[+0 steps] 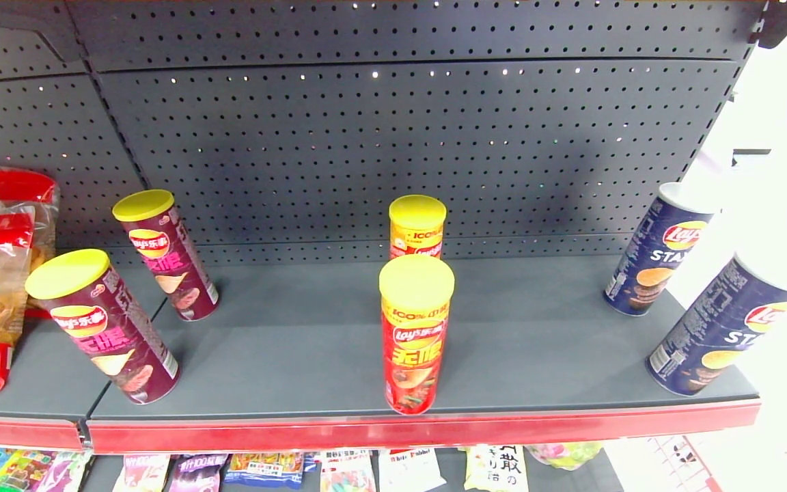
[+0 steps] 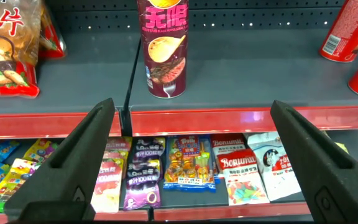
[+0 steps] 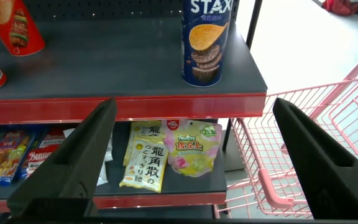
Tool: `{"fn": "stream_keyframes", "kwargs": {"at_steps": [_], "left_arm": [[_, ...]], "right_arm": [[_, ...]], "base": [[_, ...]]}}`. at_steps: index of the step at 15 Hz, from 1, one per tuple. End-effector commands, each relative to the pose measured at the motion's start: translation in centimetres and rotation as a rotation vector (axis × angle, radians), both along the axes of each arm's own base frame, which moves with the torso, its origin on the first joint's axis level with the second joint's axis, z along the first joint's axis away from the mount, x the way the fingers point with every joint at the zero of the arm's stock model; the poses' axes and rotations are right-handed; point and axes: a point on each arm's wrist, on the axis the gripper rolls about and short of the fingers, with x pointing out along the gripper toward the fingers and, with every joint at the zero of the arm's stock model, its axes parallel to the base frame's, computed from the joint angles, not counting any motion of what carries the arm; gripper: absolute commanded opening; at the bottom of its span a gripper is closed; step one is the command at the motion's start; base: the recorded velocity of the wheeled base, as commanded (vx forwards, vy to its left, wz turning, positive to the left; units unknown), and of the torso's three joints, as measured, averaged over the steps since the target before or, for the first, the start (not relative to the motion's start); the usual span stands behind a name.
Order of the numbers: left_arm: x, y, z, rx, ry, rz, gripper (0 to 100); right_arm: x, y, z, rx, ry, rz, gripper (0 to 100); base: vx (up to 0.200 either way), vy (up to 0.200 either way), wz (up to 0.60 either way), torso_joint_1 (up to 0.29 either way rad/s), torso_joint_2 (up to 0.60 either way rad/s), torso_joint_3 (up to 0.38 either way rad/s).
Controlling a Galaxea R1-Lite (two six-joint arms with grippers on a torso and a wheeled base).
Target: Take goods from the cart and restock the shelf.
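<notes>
Jaws spread, both empty: my left gripper (image 2: 191, 112) and right gripper (image 3: 194, 106) faced the shelf (image 1: 284, 342). Pink cart (image 3: 340, 124) stood just past its right end. Swinging toward it, I judged, could knock the blue can (image 3: 207, 43) off that corner.

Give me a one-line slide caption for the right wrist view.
Right gripper, jaws open, faces the shelf edge: blue can above, snack bags below, pink cart beside.
</notes>
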Motion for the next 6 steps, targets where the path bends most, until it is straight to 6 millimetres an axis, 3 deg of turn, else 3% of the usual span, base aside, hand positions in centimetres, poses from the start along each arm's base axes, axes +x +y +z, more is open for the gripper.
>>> {"fn": "stream_keyframes", "kwargs": {"at_steps": [1, 6], "left_arm": [[0.00, 0.00, 0.00, -0.001, 0.000, 0.000, 100], [0.00, 0.00, 0.00, -0.001, 0.000, 0.000, 100]], "right_arm": [[0.00, 0.00, 0.00, 0.000, 0.000, 0.001, 100], [0.00, 0.00, 0.00, 0.000, 0.000, 0.001, 100]], "base": [[0.000, 0.000, 0.00, 0.000, 0.00, 0.000], [0.000, 0.000, 0.00, 0.000, 0.00, 0.000]]}}
